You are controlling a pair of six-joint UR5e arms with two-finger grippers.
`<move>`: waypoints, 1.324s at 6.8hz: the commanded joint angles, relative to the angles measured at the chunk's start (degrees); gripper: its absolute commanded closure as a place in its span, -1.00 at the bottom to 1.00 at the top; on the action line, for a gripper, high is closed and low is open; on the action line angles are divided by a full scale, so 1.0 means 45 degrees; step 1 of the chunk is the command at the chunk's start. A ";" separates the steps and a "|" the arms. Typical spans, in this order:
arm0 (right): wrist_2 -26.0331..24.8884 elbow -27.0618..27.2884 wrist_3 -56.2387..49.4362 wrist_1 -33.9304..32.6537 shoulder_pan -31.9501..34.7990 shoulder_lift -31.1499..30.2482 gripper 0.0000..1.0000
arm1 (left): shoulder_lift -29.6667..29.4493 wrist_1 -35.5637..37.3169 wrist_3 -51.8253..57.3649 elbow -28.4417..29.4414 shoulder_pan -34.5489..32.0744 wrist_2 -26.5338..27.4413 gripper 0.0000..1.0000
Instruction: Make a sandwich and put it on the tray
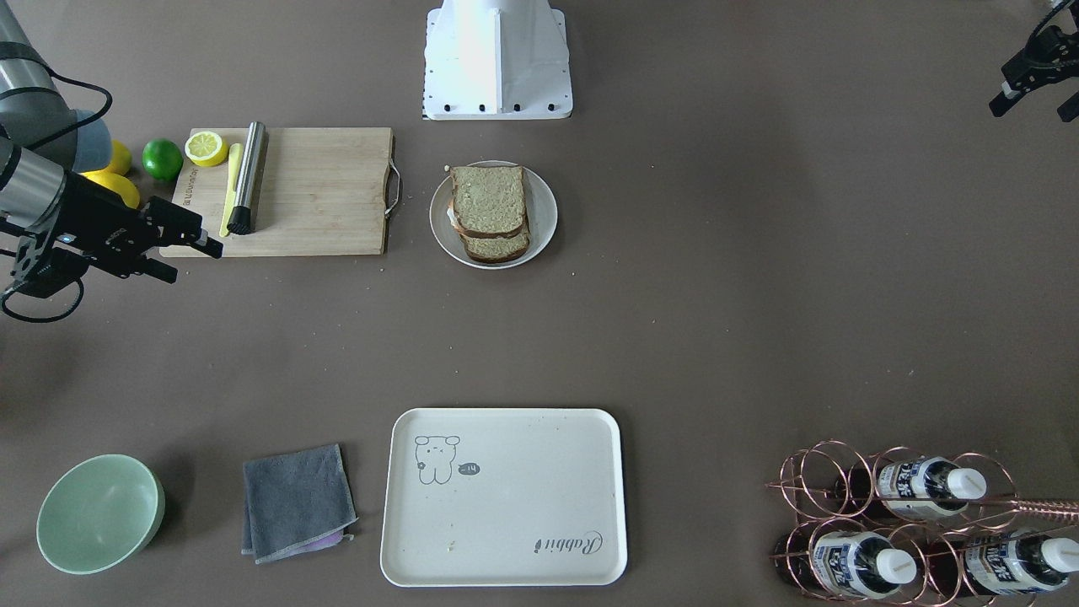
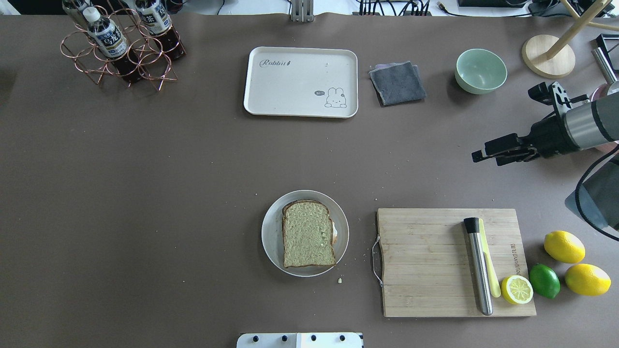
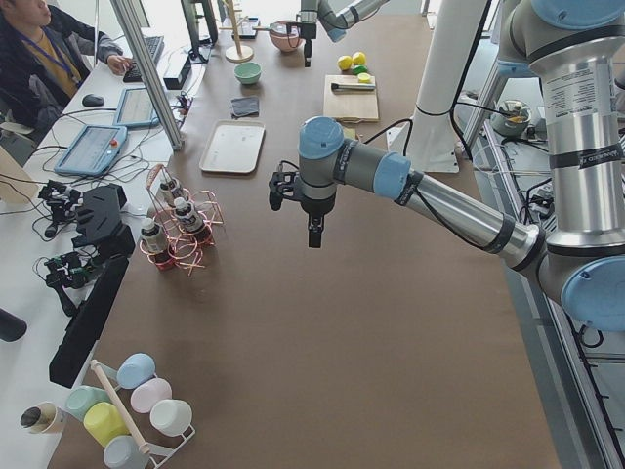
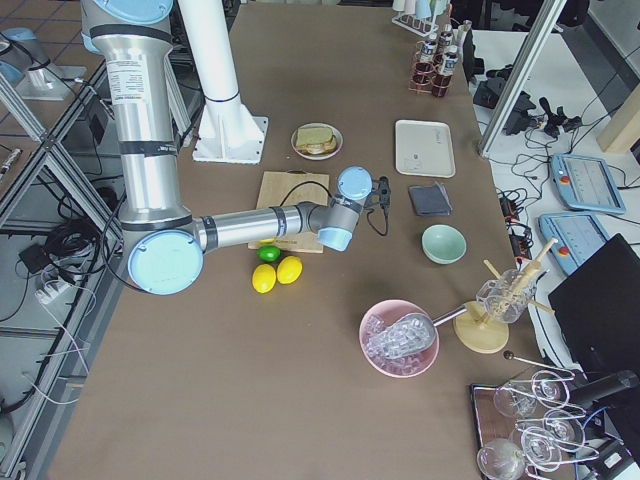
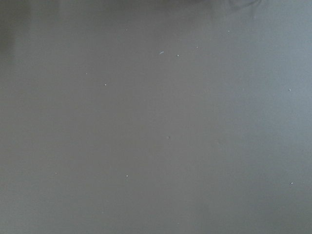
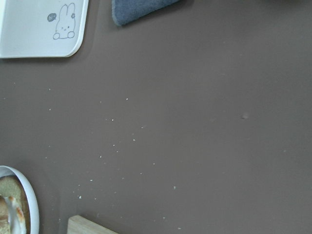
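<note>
The sandwich (image 2: 308, 240) lies on a small round white plate (image 2: 271, 237) near the robot's base: two wholegrain slices stacked, with a sliver of egg white at one edge. Across the table rests the cream tray (image 2: 301, 82) with its rabbit drawing, nothing on it. My right gripper (image 2: 487, 155) hovers open between the cutting board and the green bowl, well off to the plate's side, holding nothing. My left gripper (image 1: 1033, 108) hangs open above bare table at the far left end. The left wrist view holds only table surface. The right wrist view catches the tray corner (image 6: 29, 29) and plate rim (image 6: 30, 204).
A wooden cutting board (image 2: 435, 261) carries a metal cylinder (image 2: 478, 266), a yellow tool and a half lemon (image 2: 516, 289); a lime and two lemons lie beside it. A grey cloth (image 2: 397, 83) and green bowl (image 2: 480, 70) sit next to the tray. A copper bottle rack (image 2: 121, 48) stands far left.
</note>
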 commanded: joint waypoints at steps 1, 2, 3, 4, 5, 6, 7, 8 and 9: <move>-0.0544 -0.0013 -0.1966 -0.0631 0.0938 -0.0618 -1.00 | -0.0130 0.0005 -0.0263 -0.0007 0.0233 -0.0096 -0.96; -0.0567 0.0007 -0.3118 -0.1352 0.1425 -0.0698 -1.00 | -0.0130 0.0005 -0.0263 -0.0007 0.0233 -0.0096 -0.96; -0.1032 -0.0012 -0.3768 -0.1630 0.1662 -0.1028 -1.00 | -0.0111 0.0005 -0.0263 -0.0007 0.0252 -0.0096 -0.96; -0.1674 -0.0013 -0.4799 -0.2638 0.1799 -0.1031 -1.00 | -0.0091 0.0005 -0.0263 -0.0007 0.0252 -0.0096 -0.96; -0.2068 0.0142 -0.6240 -0.4233 0.2071 -0.0973 -1.00 | -0.0091 0.0005 -0.0283 -0.0007 0.0252 -0.0096 -0.96; -0.2091 0.0782 -0.7434 -0.6183 0.2461 -0.0934 -1.00 | -0.0110 0.0005 -0.0418 -0.0007 0.0271 -0.0096 -0.96; -0.2072 0.1736 -0.8278 -0.8155 0.2755 -0.0914 -1.00 | -0.0168 0.0005 -0.0536 -0.0007 0.0388 -0.0096 -0.96; -0.2091 0.2267 -0.9214 -0.9606 0.3009 -0.0759 -1.00 | -0.0575 -0.0014 -0.1136 0.0051 0.0814 -0.0096 -0.96; -0.2072 0.2331 -0.9610 -1.0297 0.3147 -0.0700 -1.00 | -0.1391 -0.0014 -0.2515 0.0071 0.1611 -0.0057 -0.96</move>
